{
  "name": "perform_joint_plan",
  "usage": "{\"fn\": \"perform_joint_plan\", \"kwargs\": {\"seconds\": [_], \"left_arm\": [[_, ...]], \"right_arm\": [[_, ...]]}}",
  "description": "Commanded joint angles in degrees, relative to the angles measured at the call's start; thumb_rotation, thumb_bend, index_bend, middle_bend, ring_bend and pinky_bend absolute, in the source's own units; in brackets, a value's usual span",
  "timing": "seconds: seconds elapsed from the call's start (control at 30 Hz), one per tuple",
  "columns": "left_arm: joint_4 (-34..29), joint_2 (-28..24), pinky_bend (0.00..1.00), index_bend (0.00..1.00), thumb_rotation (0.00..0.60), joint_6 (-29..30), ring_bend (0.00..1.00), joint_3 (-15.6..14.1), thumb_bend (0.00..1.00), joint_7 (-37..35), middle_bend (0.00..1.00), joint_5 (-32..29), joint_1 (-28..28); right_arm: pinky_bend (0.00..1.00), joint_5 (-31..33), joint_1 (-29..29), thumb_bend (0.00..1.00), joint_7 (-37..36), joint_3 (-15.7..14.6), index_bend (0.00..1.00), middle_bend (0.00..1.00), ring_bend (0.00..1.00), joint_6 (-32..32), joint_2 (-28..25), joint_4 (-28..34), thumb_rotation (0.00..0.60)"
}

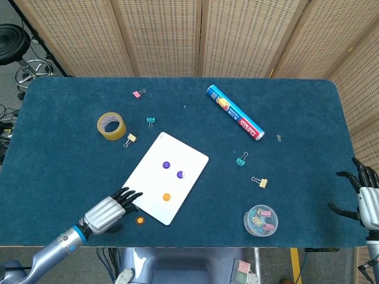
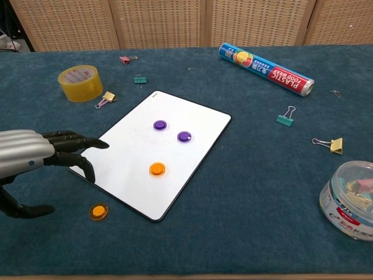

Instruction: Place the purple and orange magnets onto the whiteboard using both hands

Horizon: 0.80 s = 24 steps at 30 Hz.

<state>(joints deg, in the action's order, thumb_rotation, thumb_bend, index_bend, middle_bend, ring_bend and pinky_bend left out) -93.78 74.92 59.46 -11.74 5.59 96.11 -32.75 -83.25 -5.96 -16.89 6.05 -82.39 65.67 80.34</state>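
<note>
Only one thing here carries readable English words: the blue tube (image 2: 266,69) lying toward the upper right of the chest view says "PLASTIC FOOD WRAP" in white capitals along its side. Print on the tape roll (image 2: 80,82) at upper left is too faint to read.

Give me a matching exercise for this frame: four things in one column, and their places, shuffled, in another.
Things:
1. tape roll
2. orange magnet by the left hand
3. purple magnets
4. clip tub

Places:
A. on the whiteboard
B. on the cloth just off the whiteboard's near edge
C. near the table's front right corner
D. on the cloth beyond the whiteboard's left side

Pairs: 1-D, 2-B, 3-A, 4-C
</note>
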Motion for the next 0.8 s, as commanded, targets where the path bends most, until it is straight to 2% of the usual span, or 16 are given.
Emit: {"fn": "perform_joint_plan", "kwargs": {"seconds": [0.03, 0.37, 0.8], "left_arm": [[0.1, 0.8, 0.00, 0.32, 0.600, -0.6, 0.00, 0.3, 0.31, 0.9, 0.00, -0.5, 0.3], [1.4, 4.9, 0.00, 0.34, 0.600, -3.2, 0.00, 1.9, 0.33, 4.3, 0.00, -2.9, 0.5], [2.1, 7.1, 0.00, 0.36, 0.600, -4.4, 0.00, 2.8, 0.34, 5.9, 0.00, -4.9, 1.1]], "right_arm": [[0.00, 0.0, 0.0, 0.00, -0.1, 0.0, 0.27, 0.00, 0.00, 0.1, 0.0, 0.0, 0.600], [0.00, 0.1, 0.0, 0.00, 0.0, 0.0, 0.27, 0.00, 0.00, 0.2, 0.1, -0.1, 0.600], [0.00, 0.2, 0.0, 0.00, -0.2, 0.0, 0.27, 0.00, 0.00, 0.3, 0.0, -0.1, 0.600]]}}
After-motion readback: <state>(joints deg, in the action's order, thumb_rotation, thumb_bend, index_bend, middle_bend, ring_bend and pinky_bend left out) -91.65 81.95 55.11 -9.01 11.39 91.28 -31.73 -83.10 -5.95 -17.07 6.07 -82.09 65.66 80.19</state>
